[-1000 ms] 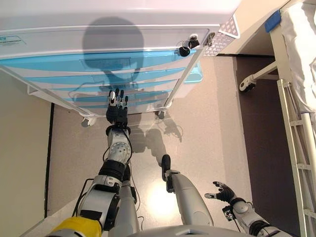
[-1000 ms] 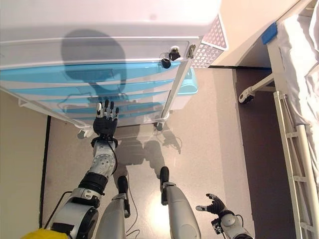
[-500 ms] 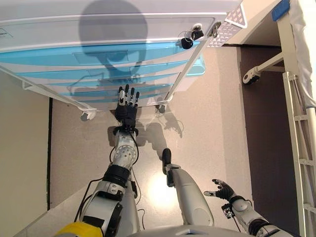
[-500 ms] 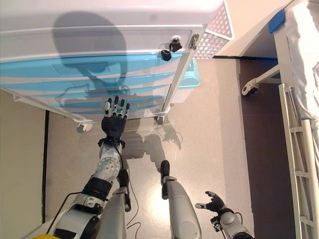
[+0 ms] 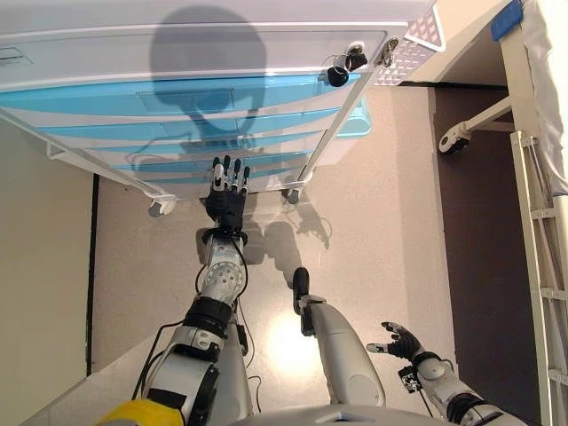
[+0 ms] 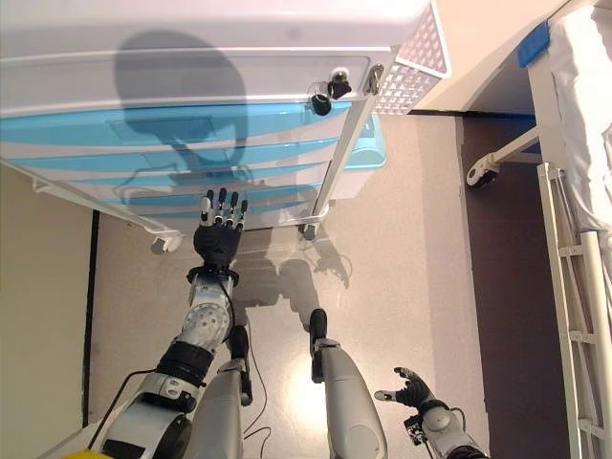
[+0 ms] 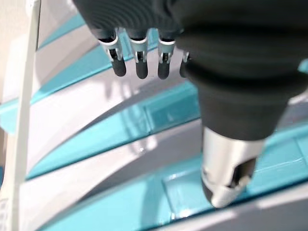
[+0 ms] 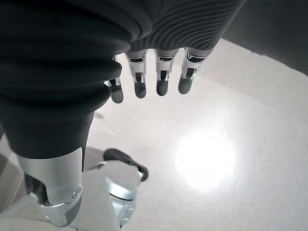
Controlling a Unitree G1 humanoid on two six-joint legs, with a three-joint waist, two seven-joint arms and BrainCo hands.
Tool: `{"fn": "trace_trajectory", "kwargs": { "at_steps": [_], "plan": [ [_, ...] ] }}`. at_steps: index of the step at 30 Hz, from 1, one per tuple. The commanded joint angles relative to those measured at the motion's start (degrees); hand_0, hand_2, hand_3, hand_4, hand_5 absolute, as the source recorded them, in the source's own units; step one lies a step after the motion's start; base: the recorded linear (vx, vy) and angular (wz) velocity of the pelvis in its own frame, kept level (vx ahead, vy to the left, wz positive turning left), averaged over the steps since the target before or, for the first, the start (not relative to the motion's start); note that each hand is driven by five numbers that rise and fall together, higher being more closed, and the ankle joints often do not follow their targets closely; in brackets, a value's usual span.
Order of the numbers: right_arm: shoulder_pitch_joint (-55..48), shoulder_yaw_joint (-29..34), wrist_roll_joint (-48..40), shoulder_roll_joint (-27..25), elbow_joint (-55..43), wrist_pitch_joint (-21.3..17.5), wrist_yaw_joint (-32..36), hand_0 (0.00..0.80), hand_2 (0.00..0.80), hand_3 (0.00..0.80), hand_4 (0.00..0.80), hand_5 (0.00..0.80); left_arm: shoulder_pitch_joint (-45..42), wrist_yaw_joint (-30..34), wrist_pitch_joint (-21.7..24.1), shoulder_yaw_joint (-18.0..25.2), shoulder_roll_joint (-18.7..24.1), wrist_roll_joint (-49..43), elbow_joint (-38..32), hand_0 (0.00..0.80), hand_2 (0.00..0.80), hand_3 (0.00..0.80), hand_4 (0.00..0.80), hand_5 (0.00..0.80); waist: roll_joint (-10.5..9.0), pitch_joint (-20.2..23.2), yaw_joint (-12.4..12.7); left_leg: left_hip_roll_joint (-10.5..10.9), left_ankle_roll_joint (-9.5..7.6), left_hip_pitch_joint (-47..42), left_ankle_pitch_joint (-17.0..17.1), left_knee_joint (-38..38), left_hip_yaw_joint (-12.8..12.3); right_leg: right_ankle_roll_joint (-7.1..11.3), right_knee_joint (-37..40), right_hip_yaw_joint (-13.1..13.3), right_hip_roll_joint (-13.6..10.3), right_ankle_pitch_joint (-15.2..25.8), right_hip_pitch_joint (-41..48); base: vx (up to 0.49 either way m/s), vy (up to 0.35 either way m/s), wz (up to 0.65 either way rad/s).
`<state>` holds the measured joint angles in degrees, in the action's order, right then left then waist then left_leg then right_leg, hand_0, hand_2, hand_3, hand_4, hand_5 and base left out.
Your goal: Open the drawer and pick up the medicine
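A white wheeled cart with several translucent blue drawers stands before me, all drawers closed. My left hand reaches toward the lower drawers with straight fingers, close to their fronts but holding nothing. My right hand hangs low at the right, open and empty over the floor, its fingers straight. No medicine shows in any view.
A black key fob hangs at the cart's upper right corner. A perforated side basket is fixed to the cart's right side. A bed frame with a caster wheel and side rail stands at the right.
My left hand has stayed almost in place near the lower drawers. The camera has shifted a little. The right hand has stayed in place.
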<state>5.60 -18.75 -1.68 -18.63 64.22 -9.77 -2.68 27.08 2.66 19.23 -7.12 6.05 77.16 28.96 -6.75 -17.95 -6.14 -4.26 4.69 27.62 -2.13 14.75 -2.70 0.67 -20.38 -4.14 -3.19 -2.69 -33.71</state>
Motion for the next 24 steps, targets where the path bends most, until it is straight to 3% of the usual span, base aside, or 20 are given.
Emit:
{"fn": "trace_trajectory", "kwargs": {
  "at_steps": [1, 12, 24],
  "plan": [
    [-0.6, -1.7, 0.5, -2.7, 0.0, 0.1, -0.9, 0.000, 0.000, 0.000, 0.000, 0.000, 2.5, 0.2, 1.3, 1.6, 0.2, -3.8, -1.5, 0.000, 0.000, 0.000, 0.000, 0.000, 0.51, 1.1, -0.9, 3.5, -5.12, 3.0, -4.0, 5.8, -0.4, 3.38, 2.8, -0.2, 1.0, 2.9, 2.4, 0.000, 0.000, 0.00],
    [-0.9, -1.7, 0.6, -3.0, -0.6, 0.1, -1.3, 0.000, 0.000, 0.000, 0.000, 0.000, 5.8, -2.7, 2.9, 6.1, 1.8, -4.3, 5.1, 0.000, 0.000, 0.000, 0.000, 0.000, 0.10, 1.7, -1.5, 3.2, -5.04, 3.3, -4.4, 6.1, -0.7, 3.38, 2.6, 0.2, 1.1, 2.8, 1.9, 0.000, 0.000, 0.00],
    [-0.8, -2.4, 0.4, -3.5, -0.6, 0.2, -0.4, 0.000, 0.000, 0.000, 0.000, 0.000, 9.7, -2.7, 4.1, 7.7, 4.1, -4.9, 4.7, 0.000, 0.000, 0.000, 0.000, 0.000, -0.50, 1.9, -1.9, 3.0, -5.00, 4.0, -4.5, 6.4, -0.7, 3.55, 2.7, 0.2, 1.3, 3.0, 1.4, 0.000, 0.000, 0.00]
  ]
}}
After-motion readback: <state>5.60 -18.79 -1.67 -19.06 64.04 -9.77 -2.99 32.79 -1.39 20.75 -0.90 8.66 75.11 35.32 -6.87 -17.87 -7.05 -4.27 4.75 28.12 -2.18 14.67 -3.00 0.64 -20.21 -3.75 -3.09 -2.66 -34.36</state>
